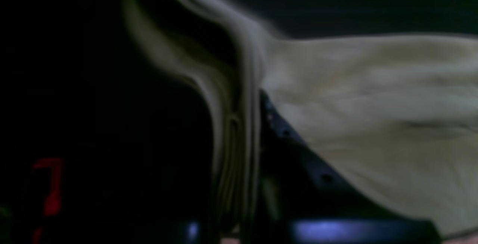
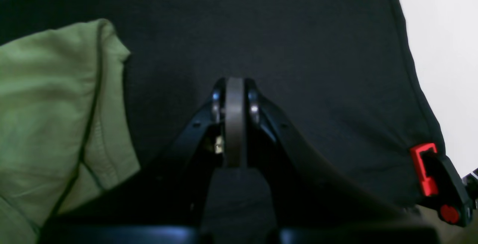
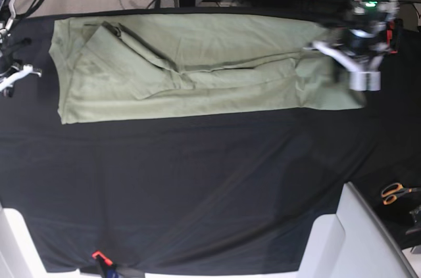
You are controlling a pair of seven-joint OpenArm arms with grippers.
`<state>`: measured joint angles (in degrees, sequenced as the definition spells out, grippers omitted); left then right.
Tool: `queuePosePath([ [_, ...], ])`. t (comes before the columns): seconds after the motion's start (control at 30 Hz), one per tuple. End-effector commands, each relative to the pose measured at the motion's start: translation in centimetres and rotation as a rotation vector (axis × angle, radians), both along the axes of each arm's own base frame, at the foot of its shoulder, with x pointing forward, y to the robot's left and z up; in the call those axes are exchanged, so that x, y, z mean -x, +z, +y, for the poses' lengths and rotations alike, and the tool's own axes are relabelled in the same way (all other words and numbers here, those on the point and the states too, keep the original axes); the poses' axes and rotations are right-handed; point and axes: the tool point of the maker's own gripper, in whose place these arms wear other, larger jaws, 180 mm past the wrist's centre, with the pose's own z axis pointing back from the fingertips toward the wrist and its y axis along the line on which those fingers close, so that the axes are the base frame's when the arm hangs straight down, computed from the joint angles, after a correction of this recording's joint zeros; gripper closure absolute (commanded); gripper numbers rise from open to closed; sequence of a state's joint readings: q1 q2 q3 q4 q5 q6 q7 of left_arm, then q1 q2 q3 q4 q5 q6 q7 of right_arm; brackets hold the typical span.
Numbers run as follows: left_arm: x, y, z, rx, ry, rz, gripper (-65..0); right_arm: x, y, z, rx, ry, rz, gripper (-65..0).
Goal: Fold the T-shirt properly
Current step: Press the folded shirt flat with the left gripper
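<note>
Base view shows the shirt (image 3: 197,68) spread long along the table's (image 3: 197,192) far edge, soft and floppy, so my left gripper (image 1: 239,154) pinches its bunched end, and my right gripper (image 2: 234,87) is closed on nothing.

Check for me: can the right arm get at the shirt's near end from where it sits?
Probably yes. The right gripper, shut and empty, sits over bare black cloth, with the T-shirt just beside it and nothing between them.
</note>
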<state>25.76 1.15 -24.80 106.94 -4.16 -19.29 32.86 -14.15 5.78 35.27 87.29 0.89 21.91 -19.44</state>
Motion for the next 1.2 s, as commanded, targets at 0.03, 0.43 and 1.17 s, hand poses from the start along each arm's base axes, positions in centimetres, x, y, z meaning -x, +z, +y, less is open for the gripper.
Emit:
queuePosePath([
  [0.03, -0.3, -0.1, -2.0, -0.017, -0.036, 0.02, 0.0, -0.9, 1.5, -0.6, 0.026, 0.007, -0.049, -2.1],
  [0.43, -1.7, -0.4, -13.2, 0.12, -0.145, 0.012, 0.0, -0.8, 1.4, -0.7, 0.026, 0.005, -0.046, -2.1],
  [1.17, -1.7, -4.0, -22.8, 0.207, -0.299, 0.112, 0.0, -0.5, 1.5, -1.1, 0.033, -0.001, -0.042, -2.1],
])
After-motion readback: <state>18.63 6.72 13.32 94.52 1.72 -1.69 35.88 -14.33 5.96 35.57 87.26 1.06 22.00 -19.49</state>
